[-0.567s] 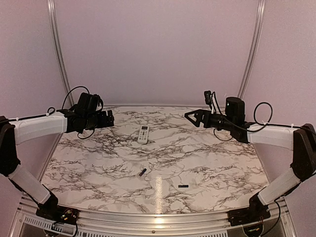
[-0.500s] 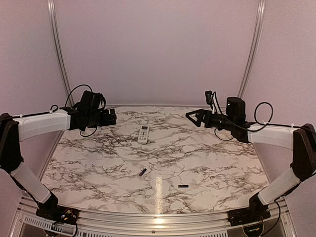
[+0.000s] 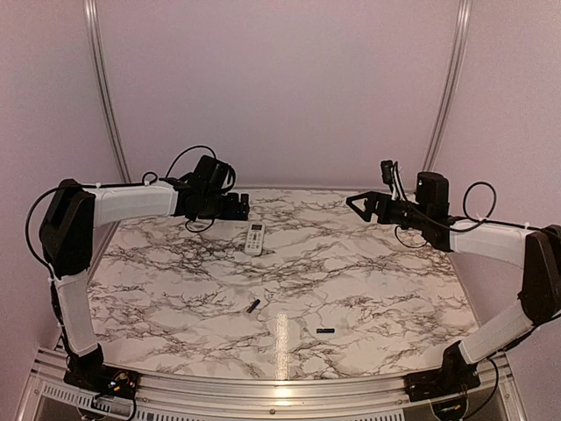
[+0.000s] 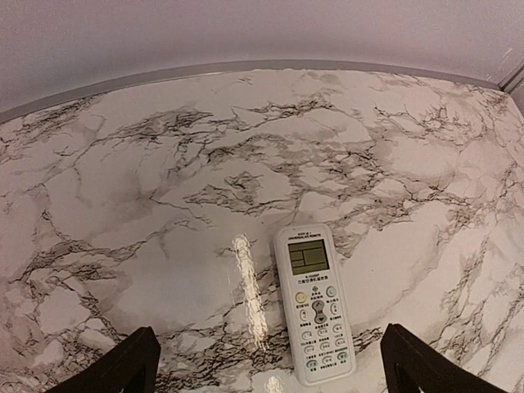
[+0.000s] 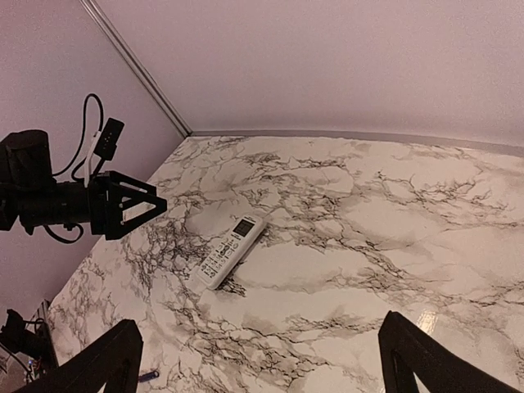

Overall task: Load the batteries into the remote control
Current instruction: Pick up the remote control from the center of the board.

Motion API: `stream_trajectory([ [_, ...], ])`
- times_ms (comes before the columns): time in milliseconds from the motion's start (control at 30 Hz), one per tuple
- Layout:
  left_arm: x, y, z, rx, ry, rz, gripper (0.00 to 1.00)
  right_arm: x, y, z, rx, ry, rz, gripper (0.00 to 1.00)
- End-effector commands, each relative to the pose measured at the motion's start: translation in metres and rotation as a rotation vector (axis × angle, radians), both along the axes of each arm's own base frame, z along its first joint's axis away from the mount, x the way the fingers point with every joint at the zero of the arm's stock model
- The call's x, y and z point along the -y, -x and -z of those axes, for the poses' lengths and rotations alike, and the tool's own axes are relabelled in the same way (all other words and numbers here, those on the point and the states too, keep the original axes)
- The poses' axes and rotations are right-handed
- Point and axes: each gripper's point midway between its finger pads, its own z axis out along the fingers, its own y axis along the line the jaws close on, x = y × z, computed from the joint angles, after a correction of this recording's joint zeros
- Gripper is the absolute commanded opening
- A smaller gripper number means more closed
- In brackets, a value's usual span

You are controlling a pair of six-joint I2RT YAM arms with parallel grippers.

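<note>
The white remote control lies face up on the marble table, display end away from me. Two black batteries lie nearer the front, one left of the other. My left gripper hovers open and empty just left of and behind the remote. In the left wrist view the remote lies between the spread fingers. My right gripper is open and empty, well to the right of the remote. The right wrist view shows the remote, the left gripper and one battery.
Pale walls with metal corner posts close the table at the back and sides. A bright glare strip lies on the marble near the batteries. A metal rail runs along the front edge.
My left arm has swung right, bringing its gripper from the far left to beside the remote. My right gripper has drawn back a little to the right. Remote and batteries have not moved.
</note>
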Motion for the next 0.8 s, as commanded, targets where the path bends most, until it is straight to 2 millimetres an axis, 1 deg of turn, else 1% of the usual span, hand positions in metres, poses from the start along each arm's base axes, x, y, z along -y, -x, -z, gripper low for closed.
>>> stream_trajectory([
  [0, 0.018, 0.002, 0.034, -0.067, -0.086, 0.031, 0.99, 0.005, 0.005, 0.007, -0.009, 0.029, 0.009, 0.99],
  [67, 0.025, 0.0, 0.042, -0.076, -0.096, 0.036, 0.99, 0.006, 0.005, 0.008, -0.012, 0.033, 0.016, 0.99],
  [200, 0.043, 0.004, 0.06, -0.103, -0.109, 0.061, 0.98, 0.008, 0.003, 0.009, -0.011, 0.042, 0.03, 0.99],
  [233, 0.045, 0.004, 0.067, -0.112, -0.123, 0.061, 0.98, 0.008, 0.002, 0.009, -0.011, 0.045, 0.032, 0.99],
  [333, 0.049, 0.007, 0.081, -0.131, -0.158, 0.053, 0.95, 0.009, 0.001, 0.008, -0.009, 0.049, 0.037, 0.99],
  [533, 0.052, 0.009, 0.099, -0.154, -0.207, 0.031, 0.87, 0.011, 0.0, 0.011, -0.017, 0.057, 0.054, 0.99],
  [633, 0.057, 0.01, 0.106, -0.16, -0.224, 0.034, 0.86, 0.012, -0.001, 0.014, -0.023, 0.061, 0.061, 0.99],
  [767, 0.058, 0.01, 0.117, -0.171, -0.247, 0.029, 0.84, 0.014, -0.003, 0.016, -0.029, 0.067, 0.071, 0.99],
])
